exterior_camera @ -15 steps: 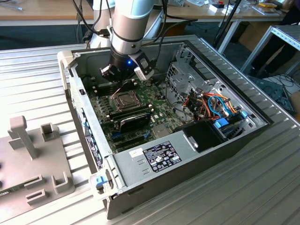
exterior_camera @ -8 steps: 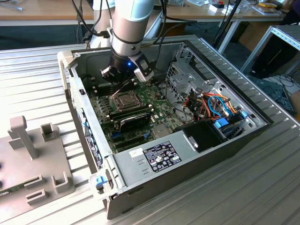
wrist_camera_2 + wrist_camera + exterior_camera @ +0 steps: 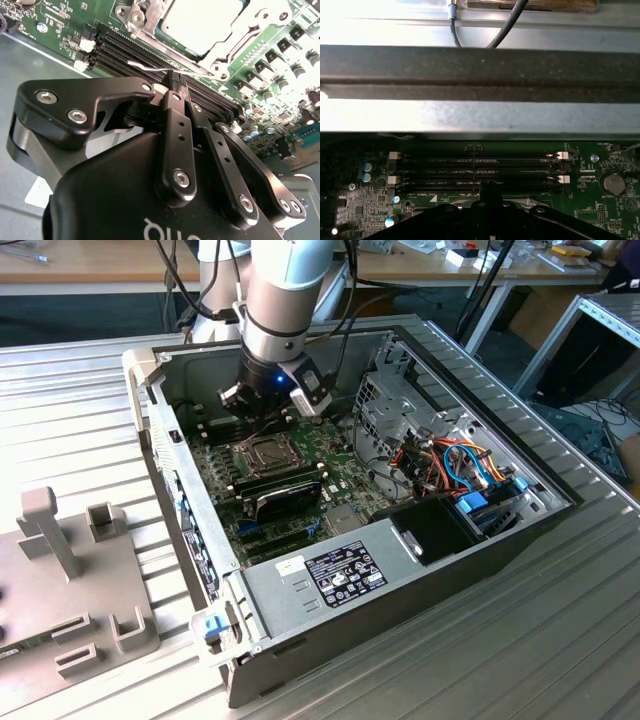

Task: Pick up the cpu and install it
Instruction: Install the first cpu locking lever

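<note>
The cpu is a pale silver square lying in the socket on the green motherboard, with the metal socket frame around it. In the exterior view the socket sits just in front of my gripper, which hangs low inside the open computer case. The gripper is shut, its black fingertips pressed together above the memory slots beside the socket. A thin bent socket lever wire runs up to the fingertips; I cannot tell if it is pinched. The memory slots lie just beyond the gripper.
A black expansion card stands in front of the socket. The power supply fills the case front, and a drive cage and coloured cables sit on the exterior view's right. The case wall is close. A grey fixture lies outside.
</note>
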You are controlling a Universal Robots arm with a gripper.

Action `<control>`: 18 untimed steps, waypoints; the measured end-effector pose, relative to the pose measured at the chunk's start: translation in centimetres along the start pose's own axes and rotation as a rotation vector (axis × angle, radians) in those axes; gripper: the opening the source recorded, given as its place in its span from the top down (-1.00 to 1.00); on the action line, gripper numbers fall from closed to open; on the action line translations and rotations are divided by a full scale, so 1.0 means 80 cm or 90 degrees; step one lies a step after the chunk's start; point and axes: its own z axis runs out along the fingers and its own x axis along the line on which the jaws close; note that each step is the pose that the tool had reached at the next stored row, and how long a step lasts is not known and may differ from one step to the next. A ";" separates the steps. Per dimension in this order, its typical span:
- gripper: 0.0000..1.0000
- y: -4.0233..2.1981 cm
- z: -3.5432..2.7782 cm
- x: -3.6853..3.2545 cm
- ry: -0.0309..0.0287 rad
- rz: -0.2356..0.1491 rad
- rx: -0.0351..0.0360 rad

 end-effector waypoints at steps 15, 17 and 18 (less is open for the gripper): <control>0.79 -0.0024 0.0125 -0.0013 -0.0001 0.000 -0.0002; 0.79 -0.0028 0.0139 -0.0012 -0.0001 0.000 0.0000; 0.79 -0.0029 0.0144 -0.0012 0.0000 0.000 0.0000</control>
